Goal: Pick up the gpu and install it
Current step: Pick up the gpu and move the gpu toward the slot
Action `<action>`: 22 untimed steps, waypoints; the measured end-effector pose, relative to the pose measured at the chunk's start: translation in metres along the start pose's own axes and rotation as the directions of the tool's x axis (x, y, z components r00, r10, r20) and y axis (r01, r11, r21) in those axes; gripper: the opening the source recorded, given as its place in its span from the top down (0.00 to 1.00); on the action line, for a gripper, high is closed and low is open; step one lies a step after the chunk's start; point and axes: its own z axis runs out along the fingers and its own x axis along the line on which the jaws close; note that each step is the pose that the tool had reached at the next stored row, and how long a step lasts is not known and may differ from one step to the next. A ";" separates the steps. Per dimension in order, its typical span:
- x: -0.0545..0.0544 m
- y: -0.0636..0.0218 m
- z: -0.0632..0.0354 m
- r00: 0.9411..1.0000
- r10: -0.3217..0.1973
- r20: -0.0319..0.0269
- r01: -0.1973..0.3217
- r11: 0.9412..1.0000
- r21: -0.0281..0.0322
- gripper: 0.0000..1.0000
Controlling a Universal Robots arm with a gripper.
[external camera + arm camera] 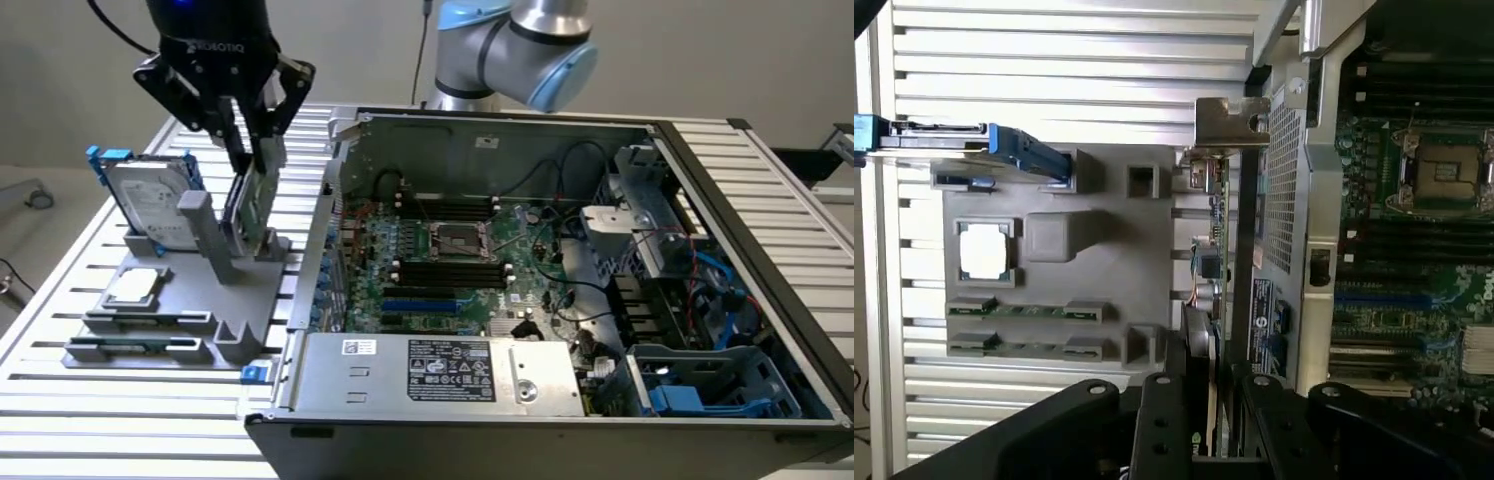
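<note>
The gpu (250, 205) hangs on edge above the grey parts holder (174, 300), on the exterior view's left, beside the open computer case (747, 250). My gripper (254, 150) comes down from above with one finger on each face of the card's upper edge, shut on it. The wrist view looks along the gpu (1216, 240) edge-on, green board and silver bracket showing, with my gripper (1212, 400) pinching its near end. The card's lower edge is clear of the holder (1114, 270).
On the holder rest a silver hard drive with blue rails (147, 200), a square CPU chip (134, 287) and two memory sticks (140, 320). The motherboard (454, 250) lies exposed inside the case, with blue expansion slots (420, 300). The arm's elbow (521, 50) hangs behind the case.
</note>
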 end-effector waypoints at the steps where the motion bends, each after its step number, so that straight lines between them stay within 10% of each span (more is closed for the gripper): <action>1: -0.004 -0.0003 -0.0046 1.000 0.000 -0.001 0.000 1.000 0.000 0.74; 8: -0.034 -0.0032 -0.0369 1.000 0.000 -0.015 0.000 1.000 0.000 0.74; 18: -0.077 -0.0062 -0.0493 0.997 0.000 -0.083 0.000 1.000 0.001 0.74; 22: -0.096 -0.0073 -0.0496 0.996 0.000 -0.094 0.000 1.000 0.002 0.74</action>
